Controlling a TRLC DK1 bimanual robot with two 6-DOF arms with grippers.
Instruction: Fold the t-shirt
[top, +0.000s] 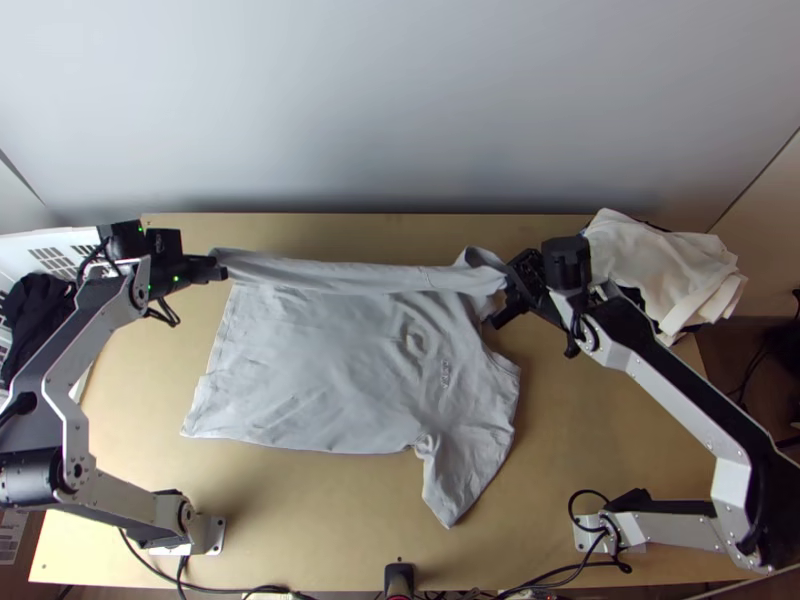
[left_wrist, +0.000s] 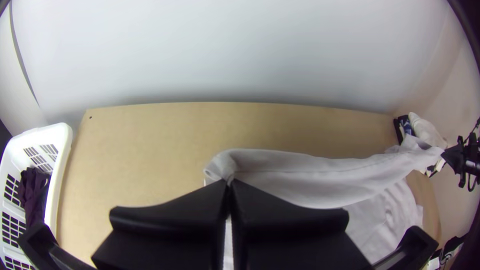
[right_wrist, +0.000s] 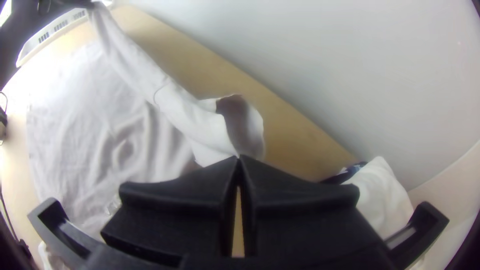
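In the top view my left gripper (top: 218, 270) stands at the far left of the light grey t-shirt (top: 330, 370), and my right gripper (top: 508, 283) at its far right. Between them the shirt's far side is held up as a long band, a sleeve end by the right gripper; the rest lies spread, the near sleeve pointing to the near edge. The left wrist view shows my left gripper (left_wrist: 229, 182) shut on a corner of the t-shirt (left_wrist: 310, 180). Shut too, my right gripper (right_wrist: 239, 159) pinches the sleeve part of the t-shirt (right_wrist: 200, 120) in the right wrist view.
A pile of white and dark cloth (top: 655, 265) lies at the table's far right corner. At the left edge stands a white basket (left_wrist: 62, 150) with dark cloth (left_wrist: 34, 195) inside. Bare wood of the table (top: 300, 510) shows along the near side. A pale wall rises behind.
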